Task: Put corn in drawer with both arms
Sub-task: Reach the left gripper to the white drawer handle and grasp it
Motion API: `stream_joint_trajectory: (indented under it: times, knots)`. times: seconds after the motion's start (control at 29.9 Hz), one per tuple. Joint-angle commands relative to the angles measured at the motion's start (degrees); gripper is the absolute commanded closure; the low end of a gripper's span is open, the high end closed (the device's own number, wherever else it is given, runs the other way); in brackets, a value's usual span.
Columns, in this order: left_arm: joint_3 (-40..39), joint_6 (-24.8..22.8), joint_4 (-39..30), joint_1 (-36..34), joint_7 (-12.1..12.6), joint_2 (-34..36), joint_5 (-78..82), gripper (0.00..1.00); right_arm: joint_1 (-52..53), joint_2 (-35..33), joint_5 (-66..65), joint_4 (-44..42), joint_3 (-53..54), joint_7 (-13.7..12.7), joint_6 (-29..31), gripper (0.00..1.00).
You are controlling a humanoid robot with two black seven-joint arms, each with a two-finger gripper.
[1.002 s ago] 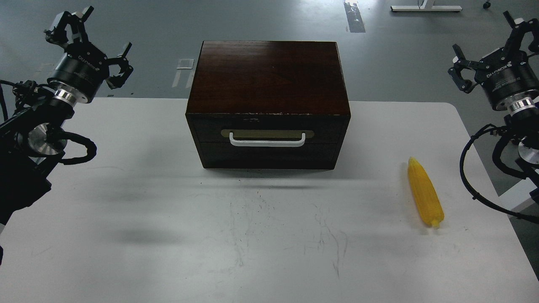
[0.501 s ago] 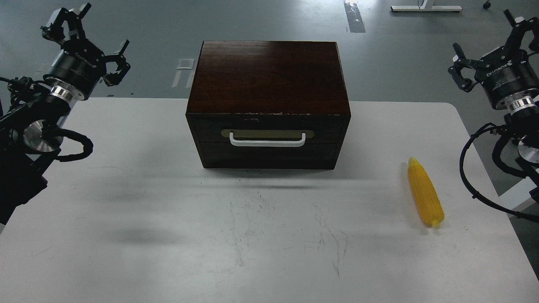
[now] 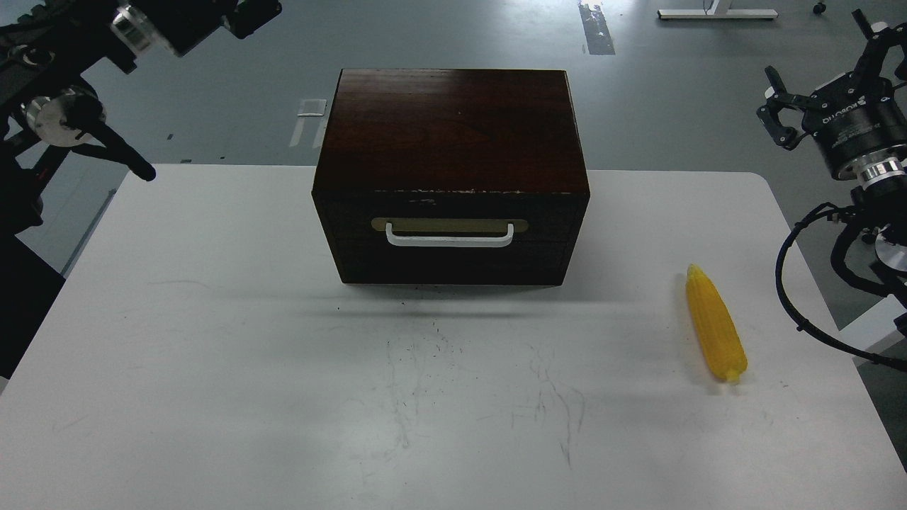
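Note:
The corn lies on the white table at the right, its pointed end toward the far side. The dark brown wooden box stands at the table's far middle. Its drawer is shut, with a brass plate and a white bar handle. My right gripper is raised at the upper right, open and empty, well above and beyond the corn. My left arm reaches up at the upper left. Only a dark bit of its gripper shows at the top edge, far from the box.
The table's rounded far right corner lies under my right arm. Looping black cables hang off my right arm beside the table's right edge. Grey floor lies beyond the table.
My left arm has swung up and to the right, so its gripper is now mostly cut off by the top edge. My right gripper has risen slightly. Corn and box have not moved.

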Motion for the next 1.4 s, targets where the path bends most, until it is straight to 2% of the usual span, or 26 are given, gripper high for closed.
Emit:
stream_joint_trajectory:
  times: [0.0,0.13,0.27,0.4,0.6,0.67,0.84,1.04,1.37]
  knots:
    - [0.3,0.0,-5.2,-2.5,0.0,-1.0,15.3,0.04,-0.3,-0.3,0.0,-0.1,0.0,0.0,0.0,0.0]
    - [0.3,0.0,-9.9,-3.4,-0.2,-1.9,25.4,0.04,-0.3,-0.6,0.0,-0.2,0.3,0.0,0.0,0.0]
    - [0.5,0.0,-17.5,-4.9,0.0,-2.5,41.0,0.07,-0.3,-0.8,0.0,-0.2,0.7,0.0,0.0,0.0]
    - [2.9,0.0,-19.2,-6.0,-0.2,-6.6,59.0,0.08,-0.3,-0.8,0.0,-0.2,1.0,0.0,0.0,0.0]
    - [14.6,0.8,-19.6,-9.8,-0.5,-10.5,64.5,0.09,-0.3,-0.7,0.0,-0.2,1.1,0.0,0.0,0.0]
    - [23.2,5.2,-19.3,-13.3,-0.5,-12.8,67.2,0.15,-0.3,-0.8,0.0,-0.3,1.1,0.0,0.0,0.0]
    - [33.7,10.3,-18.1,-16.1,-0.5,-16.4,73.9,0.19,-0.3,-1.1,0.0,-0.6,1.7,0.0,0.0,0.0]
    - [34.8,10.5,-16.2,-15.5,-0.5,-16.9,81.4,0.19,-0.3,-1.7,0.0,-0.6,1.7,0.0,0.0,0.0]
    - [39.3,10.5,-14.0,-15.2,-0.5,-15.8,83.6,0.22,-0.3,-1.6,0.0,-0.8,2.4,0.0,0.0,0.0]
